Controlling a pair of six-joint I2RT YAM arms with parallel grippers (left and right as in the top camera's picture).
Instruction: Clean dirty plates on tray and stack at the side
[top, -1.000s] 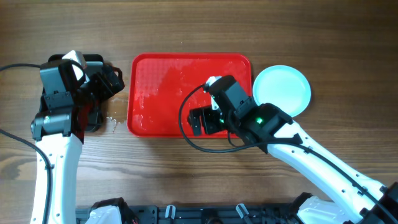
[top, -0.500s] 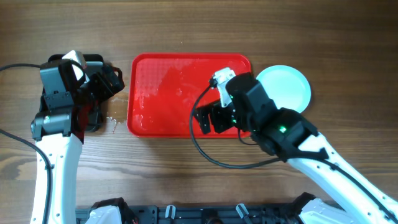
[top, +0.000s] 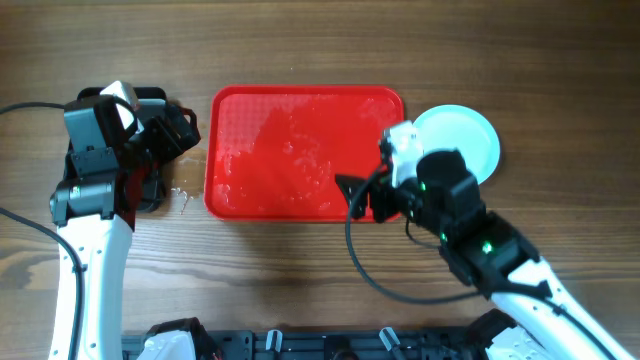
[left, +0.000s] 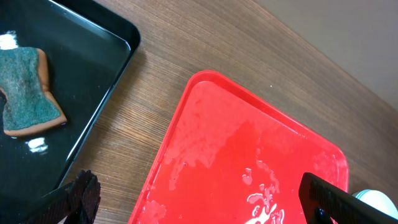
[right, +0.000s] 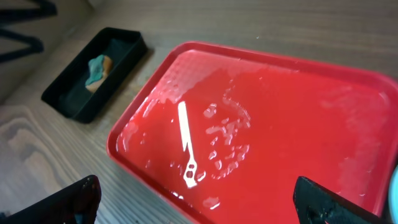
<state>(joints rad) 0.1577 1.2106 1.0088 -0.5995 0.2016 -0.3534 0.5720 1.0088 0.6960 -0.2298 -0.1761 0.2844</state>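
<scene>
Tray (top: 262, 150) bare, wet; plates (top: 462, 135) stacked at its 3 o'clock. Right tool (right: 199, 202) and left tool (left: 202, 199) both wide open, empty. Likely finishing: back right tool away without nudging plates.

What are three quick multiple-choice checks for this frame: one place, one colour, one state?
1. Relative to the red tray, where is the pale plate?
A. On it
B. On the table, to its right
C. On the table, to its left

2. What colour is the top face of the sponge?
A. Green
B. Yellow
C. Pink

3. How are the right fingers?
A. Shut on a plate
B. Shut on the sponge
C. Open, holding nothing

Answers:
1 B: the overhead view shows the plate on wood beside the tray's right rim.
2 A: the left wrist view shows a green face over an orange layer.
3 C: the right wrist view shows both fingers far apart, with nothing held between them.
</scene>
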